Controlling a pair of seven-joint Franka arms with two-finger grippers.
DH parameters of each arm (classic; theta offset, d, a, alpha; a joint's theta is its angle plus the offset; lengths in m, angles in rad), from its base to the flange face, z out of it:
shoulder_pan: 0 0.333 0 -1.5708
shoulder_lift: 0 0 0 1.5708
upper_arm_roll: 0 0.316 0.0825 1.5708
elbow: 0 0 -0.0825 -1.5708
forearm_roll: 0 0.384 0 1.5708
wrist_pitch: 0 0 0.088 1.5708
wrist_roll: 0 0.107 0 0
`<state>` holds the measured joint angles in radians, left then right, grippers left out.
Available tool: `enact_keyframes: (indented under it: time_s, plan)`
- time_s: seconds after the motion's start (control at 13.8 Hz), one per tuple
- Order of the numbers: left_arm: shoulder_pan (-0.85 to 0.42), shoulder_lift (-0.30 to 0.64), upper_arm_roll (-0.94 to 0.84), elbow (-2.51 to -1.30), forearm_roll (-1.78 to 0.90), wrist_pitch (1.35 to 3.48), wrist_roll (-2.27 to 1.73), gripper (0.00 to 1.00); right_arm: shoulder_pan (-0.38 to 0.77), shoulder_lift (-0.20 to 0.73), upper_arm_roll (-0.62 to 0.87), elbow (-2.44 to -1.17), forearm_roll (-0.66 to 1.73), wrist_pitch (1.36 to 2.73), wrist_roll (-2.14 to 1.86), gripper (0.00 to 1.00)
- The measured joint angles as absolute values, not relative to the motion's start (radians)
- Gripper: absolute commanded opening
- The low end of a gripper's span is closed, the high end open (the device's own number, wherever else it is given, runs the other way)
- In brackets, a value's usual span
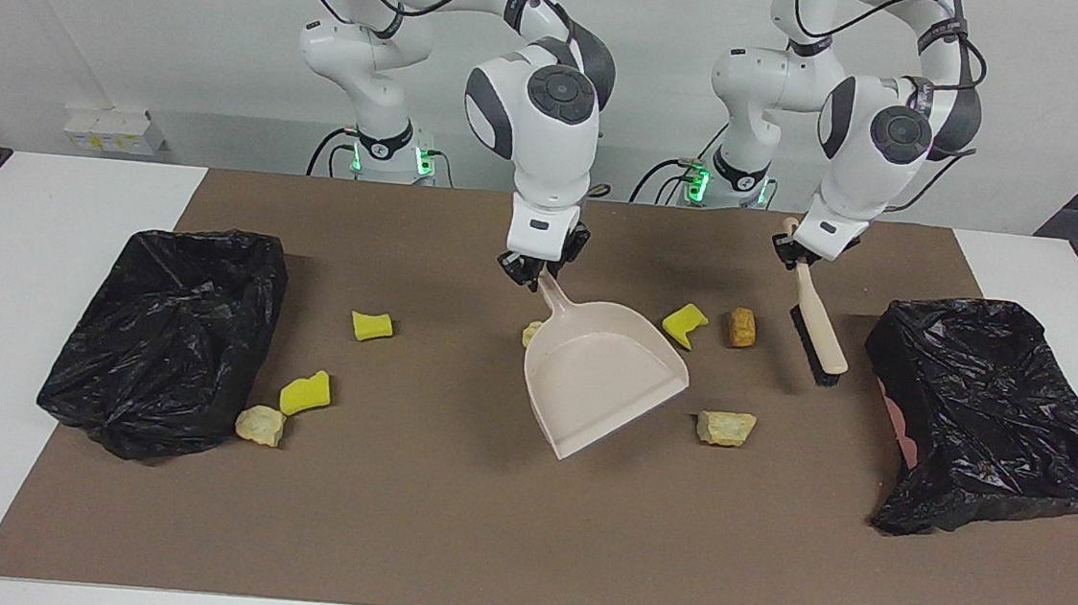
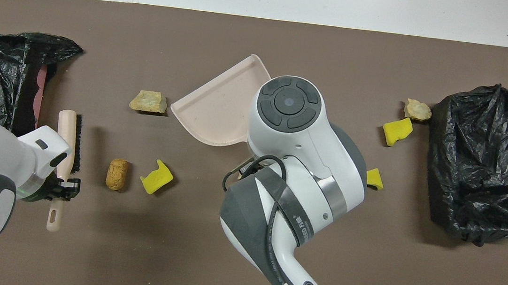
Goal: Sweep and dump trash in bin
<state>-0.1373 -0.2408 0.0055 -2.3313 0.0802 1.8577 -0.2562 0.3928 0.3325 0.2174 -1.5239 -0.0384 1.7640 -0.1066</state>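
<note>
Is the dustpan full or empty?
Empty. The dustpan shows only its bare beige inside; the scraps, like one bread chunk, lie on the mat.
</note>
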Motion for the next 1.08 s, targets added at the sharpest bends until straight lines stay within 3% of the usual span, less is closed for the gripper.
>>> enact_keyframes:
  time_s: [0.36, 0.58, 1.08]
  plan:
    - [-0.139, -0.241, -0.001, -2.385, 0.080, 1.858, -0.264, 0.00, 0.379, 0.333, 0.220, -1.573, -0.038, 1.825, -0.508, 0.00]
    - [-0.140, -0.242, -0.002, -2.405, 0.080, 1.859, -0.285, 0.00, 0.412, 0.355, 0.226, -1.642, -0.039, 1.913, -0.560, 0.00]
    - [-0.140, -0.244, -0.005, -2.408, 0.024, 1.872, -0.296, 0.00, 0.409, 0.362, 0.221, -1.758, -0.162, 1.918, -0.684, 0.00]
